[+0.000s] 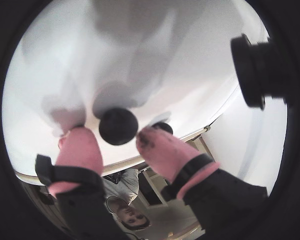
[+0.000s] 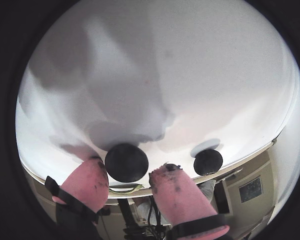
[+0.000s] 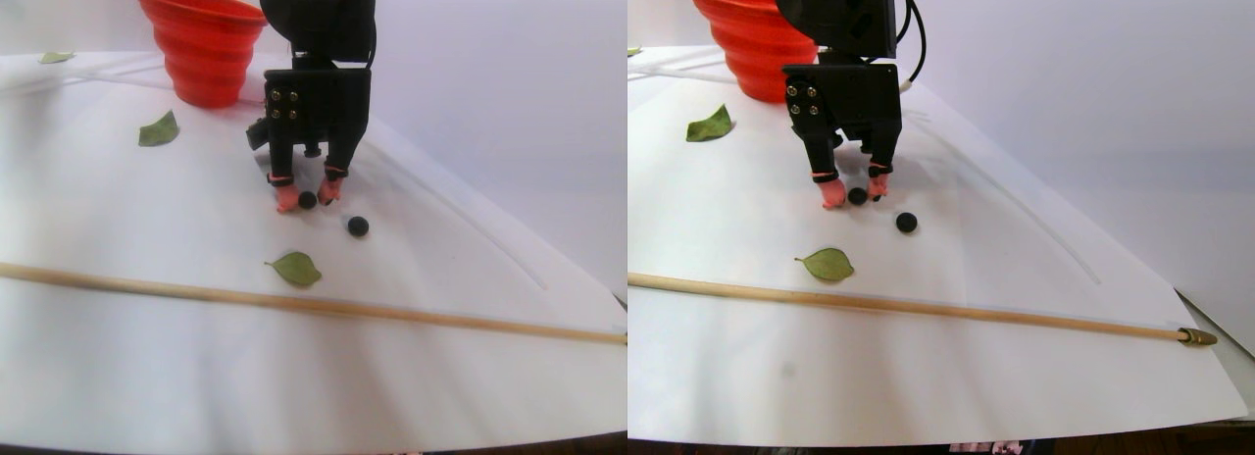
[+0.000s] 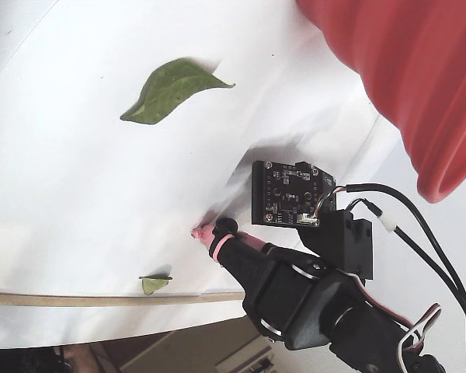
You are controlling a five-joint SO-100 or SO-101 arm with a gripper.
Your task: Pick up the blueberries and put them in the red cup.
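Near edge, stereo pair view: 1 long wooden rod (image 3: 294,300) lies across the white table (image 3: 147,377), running left to right. Just behind it, 1 green leaf (image 3: 295,268) lies flat on the sheet.

Middle ground: 2 blueberries on the table. Blueberry A (image 3: 307,200) sits between the pink-tipped jaws of the gripper (image 3: 305,197). Blueberry B (image 3: 358,226) lies loose, near and to the right of A in this view, apart from the jaws.

Both wrist views confirm: blueberry A (image 1: 118,126) (image 2: 126,162) sits in the gap between the 2 pink fingertips (image 1: 80,150). Jaws are open around it; a sliver of white table shows on each side of the berry, so contact with either pad cannot be told. Right fingertip (image 2: 177,192) carries dark smudges. Blueberry B (image 2: 208,161) rests near the table edge to the right; in a wrist view it is partly hidden behind the right fingertip (image 1: 162,127).

The fixed view shows the gripper (image 4: 210,231) tip down at the sheet, black arm body behind it; the berry is not clear here. A large leaf (image 4: 171,89) lies further up the sheet, a small one (image 4: 155,284) near the rod.

Far: second leaf (image 3: 158,130), then the red cup (image 3: 203,43) upright at the back, behind the arm, well apart from both berries. A third leaf (image 3: 56,57) lies at the far left edge.
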